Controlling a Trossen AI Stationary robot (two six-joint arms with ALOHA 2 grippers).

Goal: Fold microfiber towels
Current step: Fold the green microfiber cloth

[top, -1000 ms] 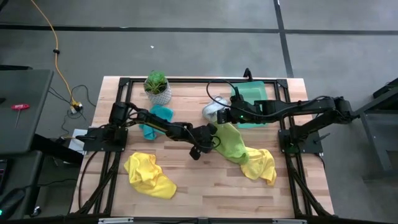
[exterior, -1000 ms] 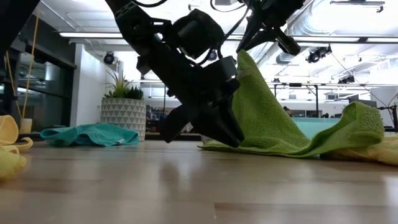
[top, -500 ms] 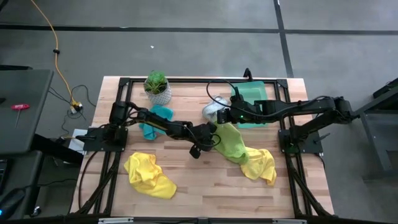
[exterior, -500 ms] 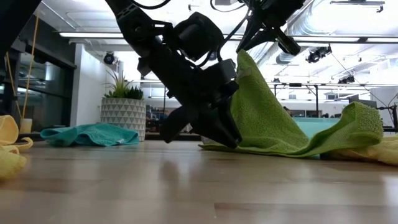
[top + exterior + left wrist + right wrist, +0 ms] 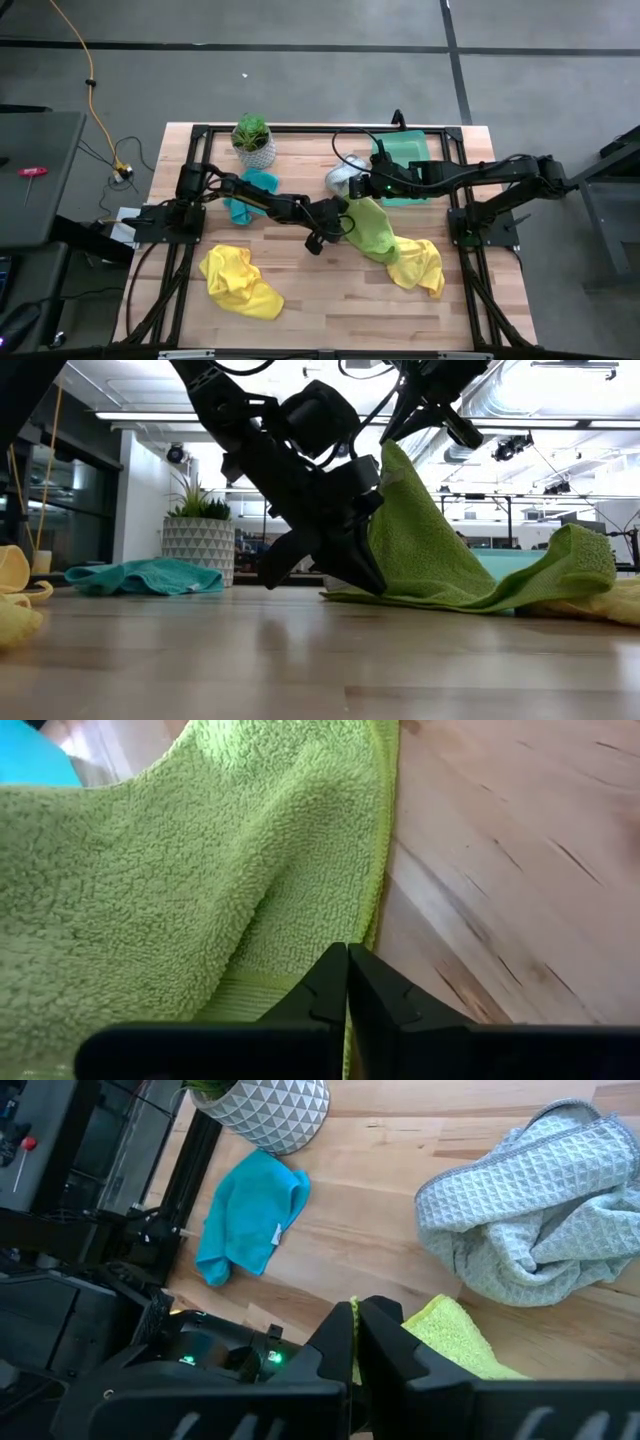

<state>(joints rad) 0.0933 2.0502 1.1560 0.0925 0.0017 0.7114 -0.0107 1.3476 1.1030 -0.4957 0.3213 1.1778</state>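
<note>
Left gripper (image 5: 336, 226): shut on the lower left edge of the lime green towel (image 5: 372, 228), low by the wooden table (image 5: 300, 300); fingers (image 5: 330, 985) pressed together, hem caught between them.
Right gripper (image 5: 358, 196): shut on the far corner of the same towel, lifting that corner above the table; fingertips (image 5: 340, 1335) closed, lime cloth showing just beside them.
Lime green towel: mid-table, right of centre; long axis running diagonally from the raised far corner down toward the near right; raised corner pointing up in the low view (image 5: 440, 555), near end draped over a yellow towel (image 5: 418, 266).
Second yellow towel (image 5: 240, 281): crumpled, near left part of the table, well apart from the grippers.
Teal towel (image 5: 250, 192): bunched, far left, just beside the potted plant (image 5: 253, 138), partly under the left arm.
Grey-white towel (image 5: 343, 176): heaped at the far middle, just beside the right gripper; waffle weave plain in the right wrist view (image 5: 525, 1210).
Green tray (image 5: 405, 152): far right corner area, under the right arm.
</note>
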